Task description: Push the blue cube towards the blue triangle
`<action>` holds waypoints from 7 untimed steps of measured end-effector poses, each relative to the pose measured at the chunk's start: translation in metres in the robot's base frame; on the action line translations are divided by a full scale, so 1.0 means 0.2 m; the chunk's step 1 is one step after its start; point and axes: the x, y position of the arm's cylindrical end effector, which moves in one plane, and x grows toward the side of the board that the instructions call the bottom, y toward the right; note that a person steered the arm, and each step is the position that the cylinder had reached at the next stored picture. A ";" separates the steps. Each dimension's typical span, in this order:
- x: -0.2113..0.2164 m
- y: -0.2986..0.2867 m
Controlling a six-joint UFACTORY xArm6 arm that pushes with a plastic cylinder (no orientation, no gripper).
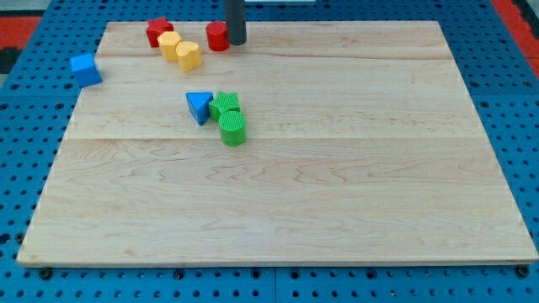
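The blue cube (85,69) sits at the view's left, at the board's left edge, partly off the wood. The blue triangle (199,106) lies right of it and lower, near the board's upper middle, touching a green block. My tip (237,41) is at the view's top, just right of a red cylinder (217,36). It is far from the blue cube, well to its right.
A red block (158,32) and two yellow blocks (170,45) (189,55) cluster at the top left. A green star-shaped block (225,105) and a green cylinder (233,128) sit right of the blue triangle. The wooden board (337,168) lies on a blue pegboard.
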 end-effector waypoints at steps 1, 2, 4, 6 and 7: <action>-0.01 0.00; -0.04 0.00; -0.08 0.00; 0.14 0.19; 0.16 0.29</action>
